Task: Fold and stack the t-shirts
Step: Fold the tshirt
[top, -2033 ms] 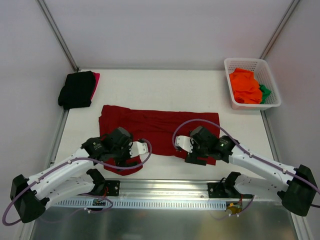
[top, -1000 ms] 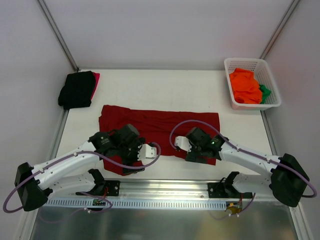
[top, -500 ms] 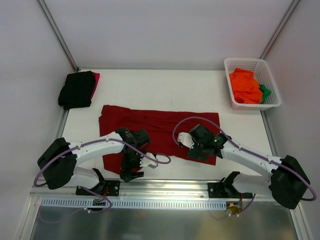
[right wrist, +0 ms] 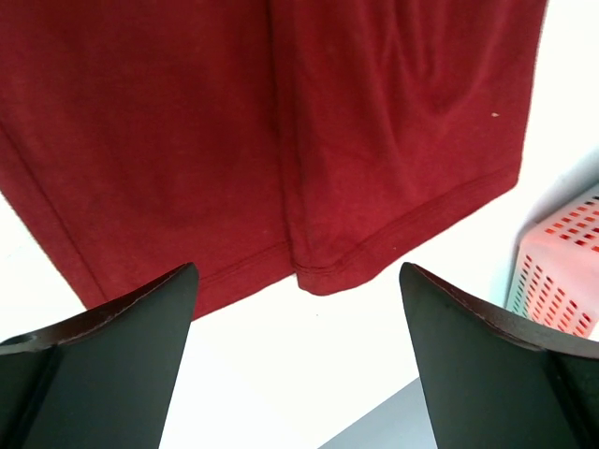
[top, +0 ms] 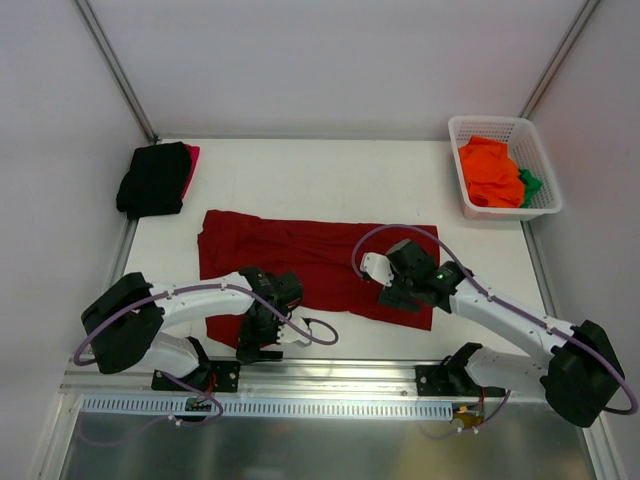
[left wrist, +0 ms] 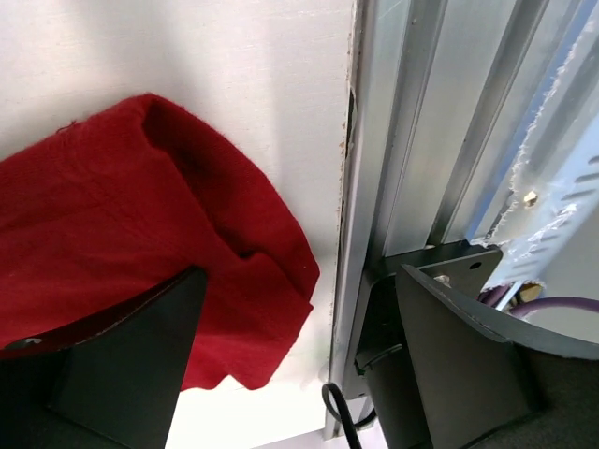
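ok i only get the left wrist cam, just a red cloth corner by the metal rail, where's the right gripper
Observer: The right gripper is open above the near hem of the dark red t-shirt, toward its right corner, holding nothing.
Operator: is the shirt folded at all
Observer: It lies flat as a wide strip running left to right. I cannot tell how many layers it has.
Operator: anything stacked yet
Observer: A folded black t-shirt lies on a bright red one at the far left corner of the table.
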